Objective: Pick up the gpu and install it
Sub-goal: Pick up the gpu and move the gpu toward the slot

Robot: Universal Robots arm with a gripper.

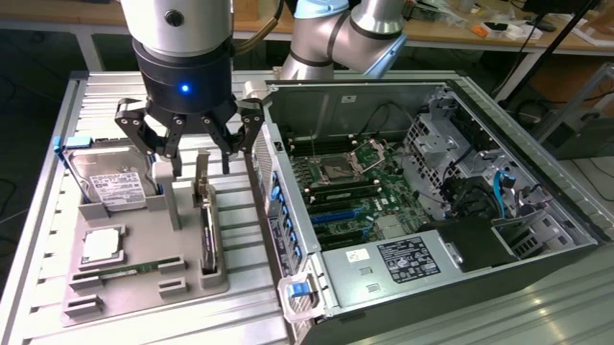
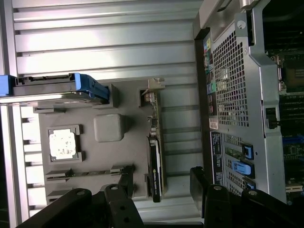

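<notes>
Arm: silver-grey tubular segments [image 1: 331, 43] with a pale blue joint cap [image 1: 321, 7]. Wrist: silver cylinder [image 1: 177, 21] bearing one round black port, above a black cylindrical housing [image 1: 182, 72] with a central blue indicator light [image 1: 185, 89]. At 6 o'clock: black link-bar gripper [image 1: 197, 147] with silver pivot pins.

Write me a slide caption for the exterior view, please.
Open robot hand hovers above the gpu standing on edge in a grey parts tray, beside the open computer case.

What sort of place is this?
Likely a robotics lab bench for computer assembly: a robot arm hangs over a tray of parts beside an open PC case, with cluttered workbenches behind.
</notes>
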